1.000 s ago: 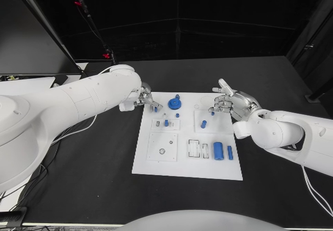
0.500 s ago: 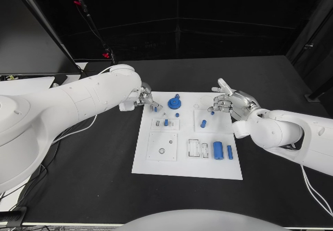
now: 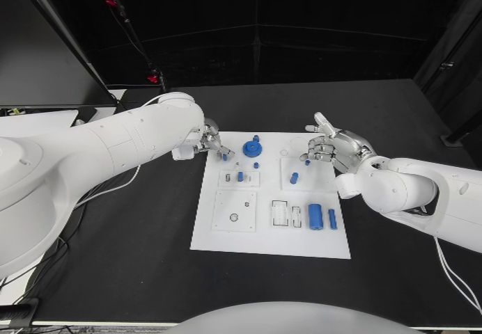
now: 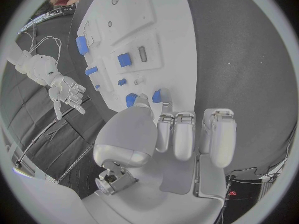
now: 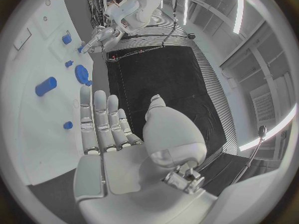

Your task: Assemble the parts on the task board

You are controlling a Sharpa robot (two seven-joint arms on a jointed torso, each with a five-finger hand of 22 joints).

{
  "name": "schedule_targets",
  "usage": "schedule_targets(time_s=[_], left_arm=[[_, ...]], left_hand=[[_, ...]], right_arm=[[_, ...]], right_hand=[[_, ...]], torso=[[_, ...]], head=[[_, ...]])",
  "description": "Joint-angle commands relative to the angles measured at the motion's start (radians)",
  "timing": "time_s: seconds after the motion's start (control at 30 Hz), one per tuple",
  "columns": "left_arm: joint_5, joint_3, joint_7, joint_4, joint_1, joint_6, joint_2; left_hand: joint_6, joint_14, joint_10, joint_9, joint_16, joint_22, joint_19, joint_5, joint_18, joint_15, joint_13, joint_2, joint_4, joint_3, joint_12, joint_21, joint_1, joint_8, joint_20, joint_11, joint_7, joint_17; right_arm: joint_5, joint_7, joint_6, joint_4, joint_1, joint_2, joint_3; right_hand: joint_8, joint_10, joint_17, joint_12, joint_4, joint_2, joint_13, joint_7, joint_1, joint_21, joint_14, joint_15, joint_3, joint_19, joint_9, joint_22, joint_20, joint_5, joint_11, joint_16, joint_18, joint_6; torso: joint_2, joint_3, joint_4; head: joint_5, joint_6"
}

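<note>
Pinching small blue part [image 4: 163, 95], left hand [image 3: 209, 139] at task board [image 3: 271, 243] far-left corner.

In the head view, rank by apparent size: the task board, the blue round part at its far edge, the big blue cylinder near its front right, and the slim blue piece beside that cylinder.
1. task board
2. big blue cylinder
3. blue round part; close to the cylinder, so this order is unsure
4. slim blue piece

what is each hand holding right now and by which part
The left hand pinches a small blue part by its end over the task board. The right hand holds nothing, fingers apart.
</note>
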Motion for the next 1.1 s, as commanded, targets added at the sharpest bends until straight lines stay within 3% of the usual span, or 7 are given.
schedule_targets(time_s=[0.03, 0.2, 0.47, 0.57, 0.97, 1.1], left_arm=[[0.002, 0.001, 0.008, -0.001, 0.001, 0.012, 0.001], [0.002, 0.001, 0.016, 0.000, 0.001, 0.007, -0.001], [0.002, 0.001, 0.038, -0.001, 0.001, -0.013, -0.003], [0.002, 0.001, 0.043, -0.001, 0.001, -0.014, -0.003], [0.003, 0.001, 0.040, -0.009, 0.000, 0.006, -0.002], [0.003, 0.001, 0.040, -0.012, 0.000, 0.008, 0.000]], left_hand=[[-0.010, 0.103, 0.108, 0.004, 0.001, 0.255, 0.081, 0.015, 0.000, 0.006, 0.260, 0.015, 0.003, 0.005, -0.007, -0.004, 0.004, 0.006, 0.004, -0.006, 0.000, 0.263], [-0.016, 0.103, 0.108, 0.016, 0.001, 0.255, 0.081, 0.067, 0.000, 0.004, 0.260, 0.015, 0.002, 0.012, -0.007, -0.004, 0.025, 0.010, 0.003, -0.009, -0.004, 0.263], [-0.013, 0.103, 0.108, 0.023, 0.001, 0.257, 0.087, 0.098, -0.002, 0.001, 0.260, 0.017, 0.002, 0.022, -0.007, 0.000, 0.045, 0.014, 0.001, -0.014, -0.009, 0.263], [-0.013, 0.103, 0.108, 0.027, 0.001, 0.257, 0.086, 0.128, -0.001, -0.001, 0.260, 0.015, 0.003, 0.027, -0.007, 0.000, 0.055, 0.014, 0.000, -0.016, -0.010, 0.263], [-0.014, 0.103, 0.108, 0.030, 0.001, 0.256, 0.085, 0.150, -0.001, -0.003, 0.260, 0.018, 0.001, 0.044, -0.007, -0.001, 0.077, 0.011, -0.002, -0.019, -0.014, 0.263], [-0.016, 0.103, 0.108, 0.031, 0.001, 0.256, 0.084, 0.156, -0.001, -0.004, 0.260, 0.022, 0.002, 0.057, -0.007, -0.002, 0.093, 0.009, -0.004, -0.019, -0.014, 0.263]], right_arm=[[0.000, 0.004, 0.009, 0.001, 0.001, 0.002, 0.001], [0.000, 0.003, 0.009, 0.000, 0.001, 0.002, 0.001], [0.000, 0.001, 0.009, -0.001, 0.001, 0.003, 0.001], [0.000, 0.001, 0.008, -0.002, 0.001, 0.004, 0.001], [-0.001, 0.001, 0.006, 0.001, 0.001, 0.002, 0.001], [-0.001, 0.002, 0.005, 0.002, 0.001, 0.001, 0.001]], right_hand=[[0.005, -0.003, -0.003, 0.004, 0.001, 0.005, -0.003, 0.112, 0.005, -0.003, -0.009, 0.000, -0.006, -0.003, -0.002, -0.001, 0.005, 0.005, 0.003, 0.003, 0.017, -0.005], [0.006, -0.004, -0.004, 0.005, 0.001, 0.005, -0.004, 0.112, 0.006, -0.003, -0.010, 0.001, -0.006, -0.003, -0.003, -0.002, 0.005, 0.005, 0.003, 0.004, 0.017, -0.006], [0.006, -0.004, -0.004, 0.005, 0.001, 0.005, -0.004, 0.112, 0.006, -0.003, -0.010, 0.001, -0.006, -0.003, -0.003, -0.002, 0.005, 0.005, 0.003, 0.004, 0.017, -0.006], [0.006, -0.004, -0.005, 0.006, 0.001, 0.005, -0.005, 0.112, 0.006, -0.003, -0.010, 0.001, -0.006, -0.003, -0.003, -0.002, 0.006, 0.006, 0.004, 0.004, 0.017, -0.006], [0.007, -0.004, -0.006, 0.006, 0.001, 0.005, -0.006, 0.112, 0.008, -0.003, -0.010, 0.001, -0.006, -0.003, -0.004, -0.002, 0.006, 0.007, 0.004, 0.005, 0.017, -0.007], [0.007, -0.004, -0.006, 0.006, 0.001, 0.005, -0.006, 0.112, 0.008, -0.003, -0.010, 0.001, -0.006, -0.003, -0.004, -0.002, 0.006, 0.007, 0.004, 0.005, 0.017, -0.007]], torso=[[0.000, 0.0000, -0.0010], [0.000, -0.0002, -0.0010], [0.000, 0.0005, -0.0003], [0.000, 0.0002, -0.0011], [0.000, -0.0002, -0.0022], [0.000, 0.0009, 0.0002]], head=[[0.001, -0.001], [-0.002, -0.002], [-0.003, -0.003], [-0.002, -0.003], [-0.006, -0.006], [-0.007, -0.008]])
